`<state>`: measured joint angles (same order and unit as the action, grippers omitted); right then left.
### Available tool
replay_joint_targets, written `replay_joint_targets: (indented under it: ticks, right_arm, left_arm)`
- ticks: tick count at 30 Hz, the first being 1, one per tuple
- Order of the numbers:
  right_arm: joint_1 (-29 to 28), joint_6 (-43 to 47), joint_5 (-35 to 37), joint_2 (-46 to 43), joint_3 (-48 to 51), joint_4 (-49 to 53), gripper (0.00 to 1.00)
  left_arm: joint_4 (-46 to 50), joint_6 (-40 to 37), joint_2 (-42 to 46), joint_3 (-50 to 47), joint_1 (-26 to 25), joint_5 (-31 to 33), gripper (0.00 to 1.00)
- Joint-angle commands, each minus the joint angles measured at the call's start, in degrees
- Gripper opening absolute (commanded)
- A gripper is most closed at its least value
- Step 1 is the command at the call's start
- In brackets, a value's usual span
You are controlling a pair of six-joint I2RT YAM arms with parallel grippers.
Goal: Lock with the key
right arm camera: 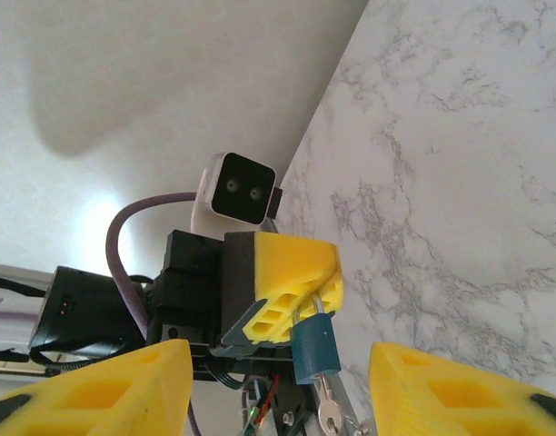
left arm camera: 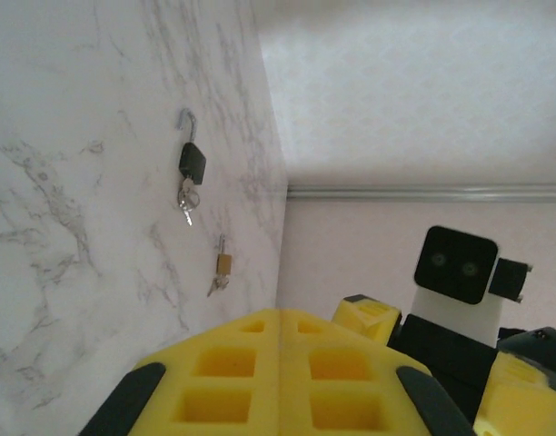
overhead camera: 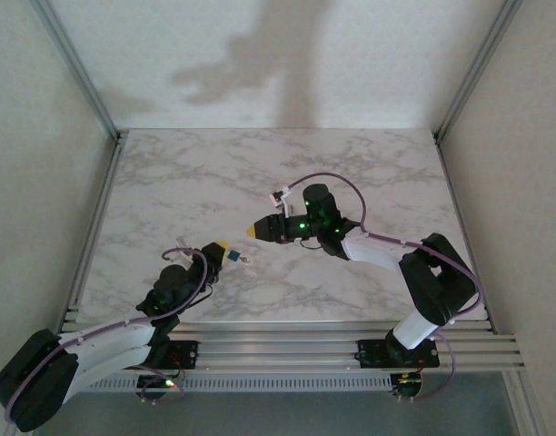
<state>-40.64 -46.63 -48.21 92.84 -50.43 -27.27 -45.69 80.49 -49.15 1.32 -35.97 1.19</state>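
A blue padlock (right arm camera: 314, 350) hangs by its shackle from my left gripper (right arm camera: 328, 282), whose yellow fingers are shut on the shackle. A silver key (right arm camera: 330, 413) sticks out of the lock's underside. From above, the padlock (overhead camera: 231, 255) shows just past the left gripper (overhead camera: 219, 250), low over the table's near middle. In the left wrist view the left gripper (left arm camera: 280, 313) is pressed shut and the lock is hidden beneath it. My right gripper (overhead camera: 255, 229) points at the lock from the right, a short way off. The right gripper (right arm camera: 280, 356) stands open, nothing between its fingers.
A black padlock with keys (left arm camera: 191, 163) and a small brass padlock (left arm camera: 223, 265) lie on the marble table (overhead camera: 351, 173). Metal rails (overhead camera: 287, 341) run along the near edge, and white walls enclose the other three sides.
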Motion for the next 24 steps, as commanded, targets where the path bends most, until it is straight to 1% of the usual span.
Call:
replay_joint_targets:
  ticks: [1, 7, 11, 16, 22, 24]
  right_arm:
    - [0.39, -2.01, -1.35, 1.53, 0.34, -3.16, 0.52]
    - [0.22, -3.99, -2.22, 3.02, 0.38, -5.64, 0.46]
    - [-0.27, -4.62, -3.21, 3.99, -0.1, -6.6, 0.46]
    - [-1.44, -4.43, -3.68, 5.15, -1.03, -6.24, 0.43]
    - [-1.82, -3.91, -3.83, 6.56, -2.34, -4.8, 0.42]
    - [-3.46, -3.83, -4.02, 6.91, -2.64, -4.59, 0.42]
  left_arm:
    - [-3.87, 1.59, 0.84, 0.79, 0.93, 2.87, 0.0]
    - [-6.43, 3.21, -0.56, 0.96, 1.84, 3.55, 0.0]
    - [-8.91, 4.4, -2.21, 1.18, 2.29, 3.51, 0.0]
    - [-10.0, 5.21, -3.5, 1.58, 2.61, 3.32, 0.0]
    - [-10.12, 5.55, -3.45, 1.51, 3.09, 3.29, 0.0]
    - [-10.06, 5.61, -3.3, 1.54, 3.29, 3.29, 0.0]
